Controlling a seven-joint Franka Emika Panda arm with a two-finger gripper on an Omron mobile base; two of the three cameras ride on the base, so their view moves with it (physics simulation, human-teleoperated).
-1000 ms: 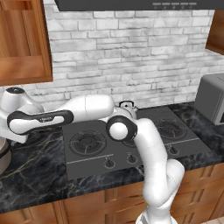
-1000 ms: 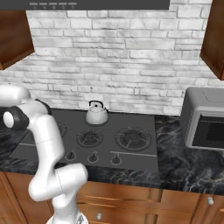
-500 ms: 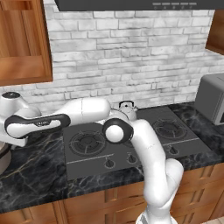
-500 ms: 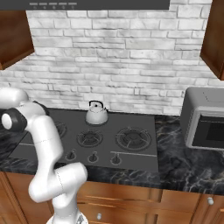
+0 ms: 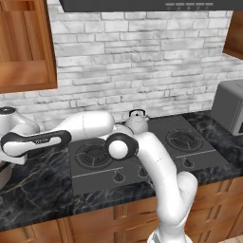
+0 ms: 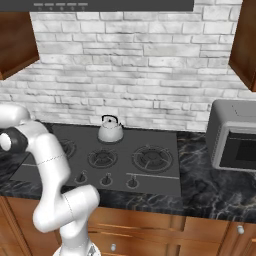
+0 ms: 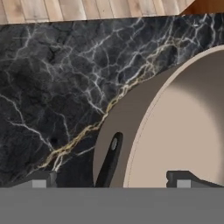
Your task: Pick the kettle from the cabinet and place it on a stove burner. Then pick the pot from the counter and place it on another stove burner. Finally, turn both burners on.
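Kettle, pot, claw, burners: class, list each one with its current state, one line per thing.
Kettle: upright on the back centre of the cooktop, lid on.
Pot: on the counter, upright, nothing visible inside, not gripped.
Claw: open, over the pot's rim beside its dark handle.
Burners: no flame visible; front ones bare.

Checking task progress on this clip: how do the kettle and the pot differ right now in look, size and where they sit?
The kettle is small, silvery-white, with a thin arched black handle; the pot is wide, beige, open-topped, with a short dark side handle. The kettle stands on a rear burner of the cooktop; the pot rests on the black marble counter, off the burners. The open gripper hovers over the pot's rim, far from the kettle.
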